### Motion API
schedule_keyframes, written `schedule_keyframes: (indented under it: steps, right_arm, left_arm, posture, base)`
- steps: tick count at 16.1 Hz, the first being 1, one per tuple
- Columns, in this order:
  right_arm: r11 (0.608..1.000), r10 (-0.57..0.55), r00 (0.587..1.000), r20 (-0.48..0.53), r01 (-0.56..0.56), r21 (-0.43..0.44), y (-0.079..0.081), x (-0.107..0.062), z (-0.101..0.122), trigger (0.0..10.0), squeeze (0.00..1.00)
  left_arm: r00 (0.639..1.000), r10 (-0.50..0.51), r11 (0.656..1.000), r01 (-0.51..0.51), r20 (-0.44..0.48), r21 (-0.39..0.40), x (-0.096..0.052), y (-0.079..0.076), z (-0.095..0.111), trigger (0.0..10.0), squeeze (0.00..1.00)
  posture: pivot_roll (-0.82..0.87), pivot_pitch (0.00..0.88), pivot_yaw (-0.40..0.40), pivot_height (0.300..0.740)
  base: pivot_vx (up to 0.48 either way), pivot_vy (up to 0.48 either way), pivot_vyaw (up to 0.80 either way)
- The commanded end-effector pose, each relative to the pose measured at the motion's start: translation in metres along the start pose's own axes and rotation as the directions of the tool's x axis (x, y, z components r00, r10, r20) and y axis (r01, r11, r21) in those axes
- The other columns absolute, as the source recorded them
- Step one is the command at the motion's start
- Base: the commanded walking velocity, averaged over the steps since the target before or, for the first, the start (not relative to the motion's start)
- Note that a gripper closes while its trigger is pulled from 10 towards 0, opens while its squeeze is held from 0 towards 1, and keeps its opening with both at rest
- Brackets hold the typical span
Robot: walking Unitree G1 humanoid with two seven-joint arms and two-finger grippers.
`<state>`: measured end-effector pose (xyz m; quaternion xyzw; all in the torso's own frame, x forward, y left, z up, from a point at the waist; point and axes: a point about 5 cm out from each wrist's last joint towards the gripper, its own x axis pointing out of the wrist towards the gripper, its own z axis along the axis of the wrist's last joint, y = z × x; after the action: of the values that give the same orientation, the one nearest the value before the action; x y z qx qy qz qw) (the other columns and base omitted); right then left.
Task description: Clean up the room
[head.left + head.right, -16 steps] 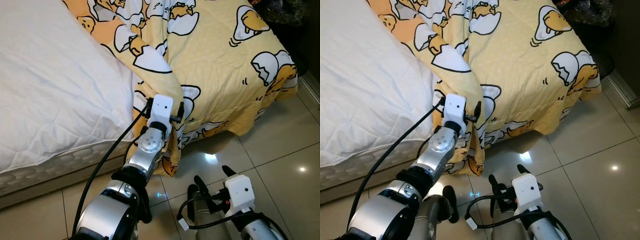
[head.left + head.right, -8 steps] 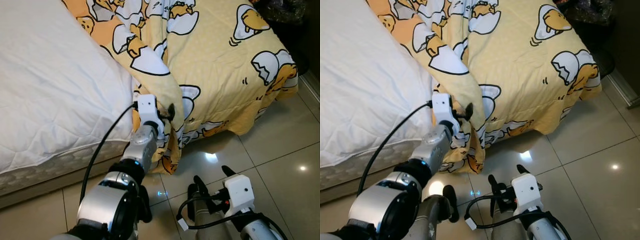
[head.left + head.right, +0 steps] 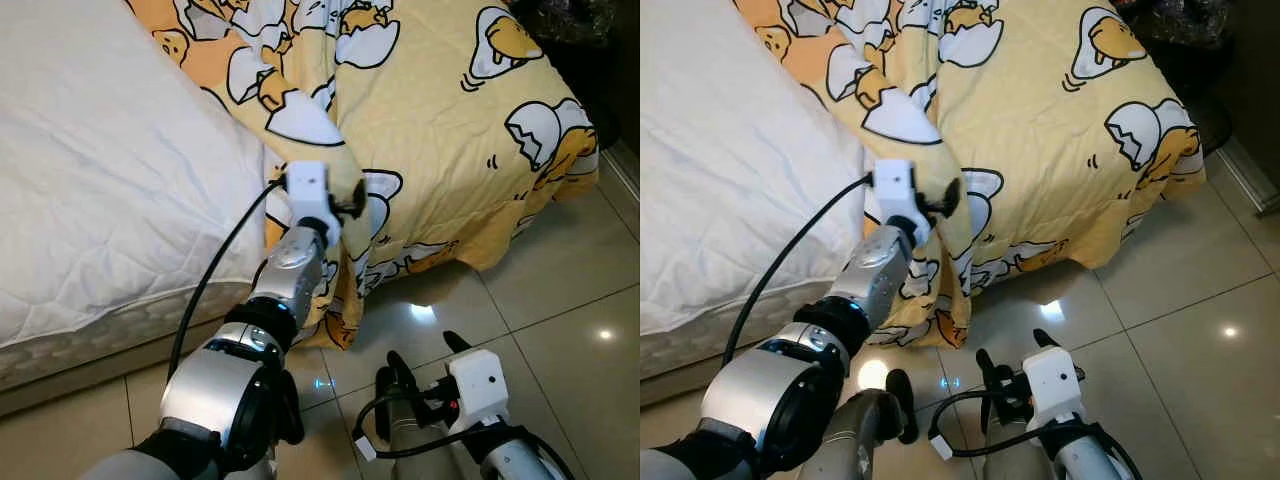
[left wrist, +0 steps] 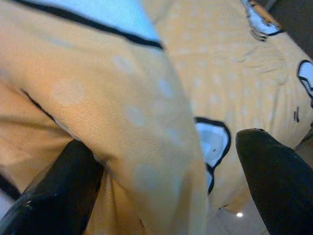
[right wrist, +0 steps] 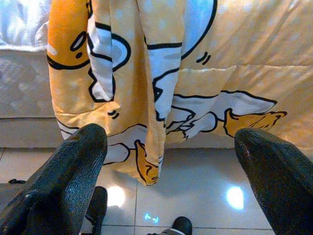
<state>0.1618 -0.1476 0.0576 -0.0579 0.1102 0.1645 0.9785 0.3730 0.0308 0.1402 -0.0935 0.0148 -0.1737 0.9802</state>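
A yellow blanket [image 3: 440, 130] printed with egg cartoons covers the right part of the bed and hangs over its foot toward the floor. One edge is bunched into a raised fold [image 3: 310, 130] beside the bare white mattress [image 3: 100, 170]. My left gripper [image 3: 345, 205] is up against that fold at the bed's corner. In the left wrist view its fingers [image 4: 73, 186] stand wide apart with the fold [image 4: 146, 122] between them. My right gripper [image 3: 428, 355] hangs low over the floor, open and holding nothing, facing the hanging blanket edge [image 5: 146, 122].
Glossy beige floor tiles [image 3: 560, 300] run along the foot of the bed. A dark bundle [image 3: 580, 30] sits at the far right past the bed's corner. A black cable [image 3: 215, 280] runs along my left arm.
My left gripper has moved a little along the blanket fold and shifted slightly right from half a second ago. The right arm has not moved.
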Motion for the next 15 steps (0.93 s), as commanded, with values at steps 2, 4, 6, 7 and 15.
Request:
schedule_keyframes:
  steps: [2, 4, 6, 7, 15]
  right_arm:
    - [1.0, 0.013, 1.0, -0.025, -0.013, 0.011, 0.006, -0.004, -0.005, 10.0, 0.0]
    - [1.0, 0.01, 1.0, -0.025, -0.01, 0.01, 0.005, -0.005, -0.005, 10.0, 0.01]
    - [1.0, 0.01, 1.0, -0.026, -0.009, 0.007, 0.005, -0.006, -0.005, 10.0, 0.0]
    - [1.0, 0.009, 1.0, -0.025, -0.009, 0.007, 0.005, -0.005, -0.005, 10.0, 0.0]
    - [1.0, 0.007, 1.0, -0.026, -0.007, 0.009, 0.005, -0.008, -0.005, 10.0, 0.0]
  left_arm:
    - [0.979, -0.199, 0.978, 0.201, 0.031, -0.053, 0.003, -0.093, 0.005, 10.0, 0.0]
    - [0.978, -0.209, 0.976, 0.208, -0.005, -0.064, 0.001, -0.095, -0.002, 10.0, 0.0]
    - [0.979, -0.185, 0.968, 0.166, -0.091, -0.19, -0.003, -0.091, -0.019, 0.0, 0.0]
    - [0.979, -0.176, 0.967, 0.151, -0.107, -0.206, -0.003, -0.09, -0.022, 0.0, 0.0]
    - [0.973, -0.168, 0.924, 0.1, -0.158, -0.368, -0.004, -0.079, -0.029, 0.0, 0.0]
  posture:
    - [-0.35, 0.34, 0.075, 0.731]
    - [-0.36, 0.336, 0.077, 0.731]
    - [-0.36, 0.331, 0.077, 0.731]
    - [-0.36, 0.331, 0.077, 0.731]
    - [-0.36, 0.339, 0.075, 0.731]
  base:
    - [0.0, 0.0, 0.0]
    - [0.0, 0.0, 0.0]
    - [0.0, 0.0, 0.0]
    - [0.0, 0.0, 0.0]
    - [0.0, 0.0, 0.0]
